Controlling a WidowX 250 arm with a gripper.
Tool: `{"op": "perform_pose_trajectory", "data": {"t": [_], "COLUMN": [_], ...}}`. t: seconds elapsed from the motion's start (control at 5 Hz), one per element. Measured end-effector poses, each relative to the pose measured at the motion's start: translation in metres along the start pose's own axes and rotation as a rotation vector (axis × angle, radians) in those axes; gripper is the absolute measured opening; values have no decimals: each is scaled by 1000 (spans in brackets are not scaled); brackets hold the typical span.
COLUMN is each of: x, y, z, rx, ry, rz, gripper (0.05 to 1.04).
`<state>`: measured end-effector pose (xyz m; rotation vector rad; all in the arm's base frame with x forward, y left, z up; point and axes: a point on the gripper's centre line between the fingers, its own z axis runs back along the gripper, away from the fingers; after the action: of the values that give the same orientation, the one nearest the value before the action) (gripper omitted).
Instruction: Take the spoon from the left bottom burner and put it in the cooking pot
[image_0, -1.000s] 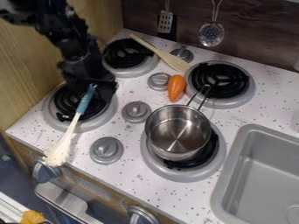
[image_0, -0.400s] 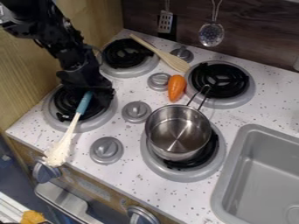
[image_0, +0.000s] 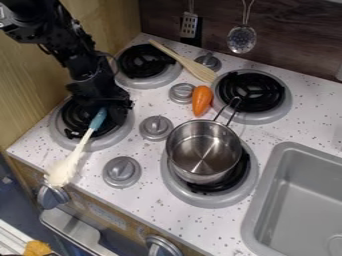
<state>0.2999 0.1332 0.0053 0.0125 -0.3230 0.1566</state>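
End effector (image_0: 107, 108) at blue spoon hndl (image_0: 98, 120)

A toy kitchen — compact stove burners (image_0: 59, 131) beside a grey sink (image_0: 267, 200).

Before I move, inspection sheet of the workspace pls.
surface: speckled counter, four burners
spoon: blue handle end at the gripper, above the left bottom burner; pale head out at the counter's front edge
pot: upright on the right bottom burner, nothing seen inside
clutter: carrot; wooden utensil partly on the left top burner
gripper: over the left bottom burner; grip on the spoon unclear
cables: thin loop beside the arm
surroundings: sink right, two utensils hanging on the back wall
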Motion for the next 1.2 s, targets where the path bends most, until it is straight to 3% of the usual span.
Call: {"op": "perform_pose_trajectory", "data": {"t": [0.6, 1.0, 1.2], "x": [5, 21, 25], "y": [-13, -51, -53], "z": [2, 18, 27], "rx": [-13, -27, -23], "ry": [66, 48, 17], "rz": [3, -11, 22], "gripper": [568, 247, 227]}}
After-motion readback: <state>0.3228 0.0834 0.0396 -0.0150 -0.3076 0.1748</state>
